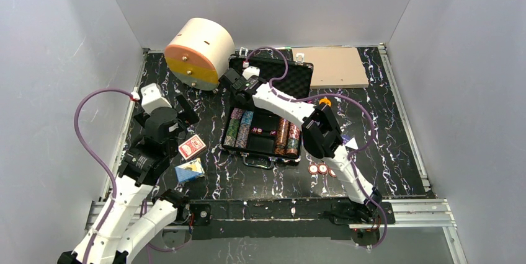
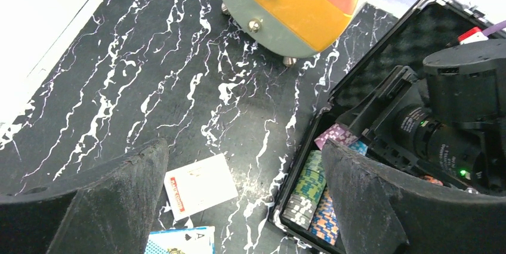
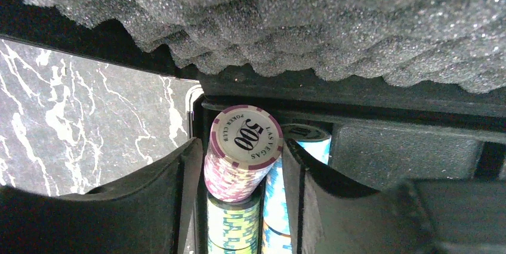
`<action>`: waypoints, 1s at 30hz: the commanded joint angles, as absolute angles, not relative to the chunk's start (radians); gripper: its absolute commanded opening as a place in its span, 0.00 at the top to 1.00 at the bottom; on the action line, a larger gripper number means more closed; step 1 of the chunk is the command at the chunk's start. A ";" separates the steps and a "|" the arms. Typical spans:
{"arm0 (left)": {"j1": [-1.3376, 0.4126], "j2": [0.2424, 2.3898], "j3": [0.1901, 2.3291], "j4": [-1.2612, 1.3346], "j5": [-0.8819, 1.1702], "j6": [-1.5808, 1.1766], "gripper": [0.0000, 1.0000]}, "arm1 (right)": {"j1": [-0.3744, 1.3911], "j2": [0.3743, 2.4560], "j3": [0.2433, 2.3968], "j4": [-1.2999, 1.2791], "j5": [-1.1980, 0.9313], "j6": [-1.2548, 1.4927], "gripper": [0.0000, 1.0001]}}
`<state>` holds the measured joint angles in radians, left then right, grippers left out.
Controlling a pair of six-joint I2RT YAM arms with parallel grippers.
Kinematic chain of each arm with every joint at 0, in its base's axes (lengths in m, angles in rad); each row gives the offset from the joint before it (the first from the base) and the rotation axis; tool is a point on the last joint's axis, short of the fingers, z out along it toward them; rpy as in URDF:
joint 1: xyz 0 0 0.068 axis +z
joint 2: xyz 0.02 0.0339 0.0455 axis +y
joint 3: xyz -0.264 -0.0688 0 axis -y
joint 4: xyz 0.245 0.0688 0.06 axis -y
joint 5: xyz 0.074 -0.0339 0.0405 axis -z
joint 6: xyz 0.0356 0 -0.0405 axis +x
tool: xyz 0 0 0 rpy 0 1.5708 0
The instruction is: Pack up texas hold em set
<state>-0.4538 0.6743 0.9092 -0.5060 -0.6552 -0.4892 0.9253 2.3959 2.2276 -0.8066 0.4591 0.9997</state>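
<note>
Pink chip stack [image 3: 238, 167] aslant in briefcase [image 1: 293, 77], 500 face up, between closing right jaws; left jaws apart.

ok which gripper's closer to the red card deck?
Left. Left gripper hangs open right by the red card deck; right gripper is in the case, closing on the pink chip stack.

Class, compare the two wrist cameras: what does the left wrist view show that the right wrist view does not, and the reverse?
Left wrist only: the cream cylinder, the red card deck, the blue card deck and the open left gripper. Right wrist only: the 500 printed on the pink chips, between the right gripper's closing fingers. Both: green chips, the briefcase with its foam lining, the marbled table.
</note>
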 commanded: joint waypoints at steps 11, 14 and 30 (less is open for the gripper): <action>-0.454 0.697 0.867 -0.525 -0.698 -0.469 0.02 | 0.924 2.478 2.299 -0.774 0.389 0.898 0.45; -0.454 0.701 0.865 -0.525 -0.698 -0.468 0.02 | 0.922 2.483 2.290 -0.755 0.371 0.881 0.45; -0.454 0.715 0.864 -0.531 -0.704 -0.461 0.02 | 0.857 2.465 2.316 -0.877 0.123 0.991 0.90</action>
